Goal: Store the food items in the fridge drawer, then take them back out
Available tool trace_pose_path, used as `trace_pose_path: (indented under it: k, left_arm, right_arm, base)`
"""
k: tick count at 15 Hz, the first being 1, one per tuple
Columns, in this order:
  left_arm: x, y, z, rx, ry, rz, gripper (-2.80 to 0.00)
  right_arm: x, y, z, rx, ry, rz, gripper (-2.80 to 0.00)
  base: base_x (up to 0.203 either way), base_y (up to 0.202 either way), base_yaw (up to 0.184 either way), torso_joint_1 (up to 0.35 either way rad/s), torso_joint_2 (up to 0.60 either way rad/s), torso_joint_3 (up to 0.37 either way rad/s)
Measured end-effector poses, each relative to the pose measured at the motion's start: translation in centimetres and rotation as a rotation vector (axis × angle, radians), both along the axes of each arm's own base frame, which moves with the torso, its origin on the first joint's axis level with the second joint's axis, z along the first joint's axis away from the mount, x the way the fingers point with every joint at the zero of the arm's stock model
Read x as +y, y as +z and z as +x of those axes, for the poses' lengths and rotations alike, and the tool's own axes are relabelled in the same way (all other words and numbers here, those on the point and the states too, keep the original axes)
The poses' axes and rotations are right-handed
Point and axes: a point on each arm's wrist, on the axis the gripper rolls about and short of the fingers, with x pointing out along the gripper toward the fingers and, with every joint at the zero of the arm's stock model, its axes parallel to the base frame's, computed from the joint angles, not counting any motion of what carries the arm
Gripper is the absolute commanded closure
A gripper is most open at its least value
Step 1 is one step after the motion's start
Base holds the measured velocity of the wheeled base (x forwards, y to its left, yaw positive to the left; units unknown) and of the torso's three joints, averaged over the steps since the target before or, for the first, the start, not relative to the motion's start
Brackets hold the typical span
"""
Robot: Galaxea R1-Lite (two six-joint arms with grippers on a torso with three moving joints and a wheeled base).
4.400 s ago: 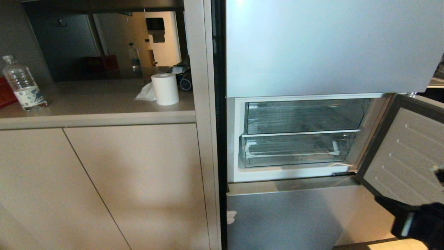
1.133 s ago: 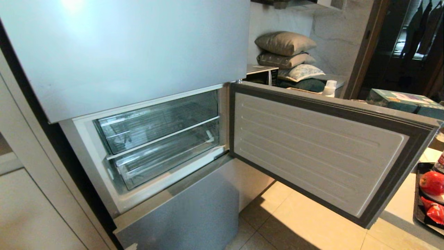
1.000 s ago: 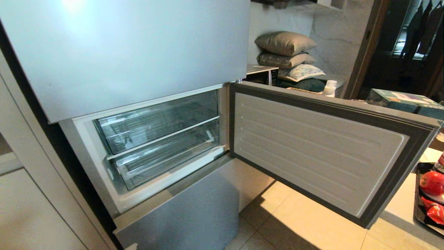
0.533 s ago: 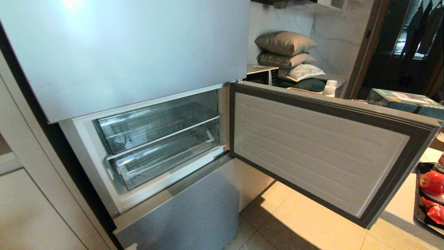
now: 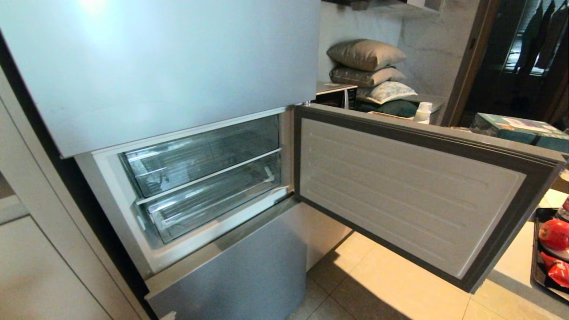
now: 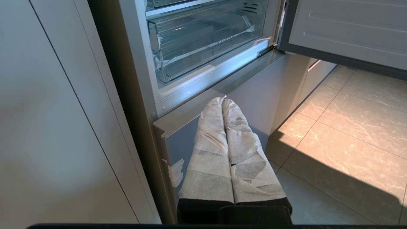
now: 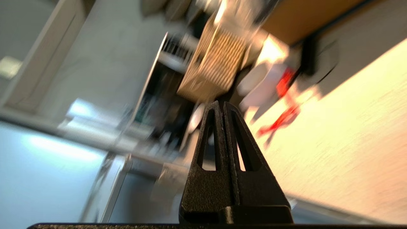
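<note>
Two clear drawers sit pushed in inside the open fridge compartment. The lower one, the fridge drawer (image 5: 213, 204), shows grey lettering on its front (image 6: 222, 39) and holds nothing. The food items lie at the far right on a black tray (image 5: 534, 262): a round glossy red fruit (image 5: 553, 234) and a crinkly red packet (image 5: 558, 272). My left gripper (image 6: 222, 100), wrapped in white tape, is shut and empty, low before the fridge's bottom door. My right gripper (image 7: 221, 103) is shut and empty over a pale counter, in a blurred view. Neither arm shows in the head view.
The compartment door (image 5: 413, 191) stands wide open to the right, over the tiled floor (image 5: 378, 289). A thin red ribbon (image 7: 283, 117) lies on the counter. Stacked pillows (image 5: 364, 55) and a green box (image 5: 515, 126) are behind. Beige cabinets (image 5: 26, 266) flank the fridge's left.
Since the oldest frame the camera has swung right, bringing the open door and the tray into view; my right arm has left the head view. Over the last second nothing differs.
</note>
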Motion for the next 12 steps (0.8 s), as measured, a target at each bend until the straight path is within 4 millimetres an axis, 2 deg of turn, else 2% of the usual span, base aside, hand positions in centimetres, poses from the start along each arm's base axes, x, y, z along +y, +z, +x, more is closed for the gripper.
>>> trace_pose_path:
  k: [5,9,12]
  left_arm:
    - [0.0,0.0,0.0,0.000,-0.001,0.000,0.00]
    - [0.0,0.0,0.0,0.000,0.000,0.000,0.00]
    - [0.0,0.0,0.0,0.000,0.000,0.000,0.00]
  right_arm:
    - [-0.4,-0.4,1.1,-0.001,0.175,0.161,0.00]
    - [-0.5,-0.4,2.0,0.002,0.240,0.197,0.00]
    - [0.1,-1.1,2.2,0.026,0.309,0.220,0.00]
  base:
    - [0.000,0.000,0.000,0.000,0.00,0.000]
    - [0.000,0.000,0.000,0.000,0.00,0.000]
    - [0.000,0.000,0.000,0.000,0.00,0.000]
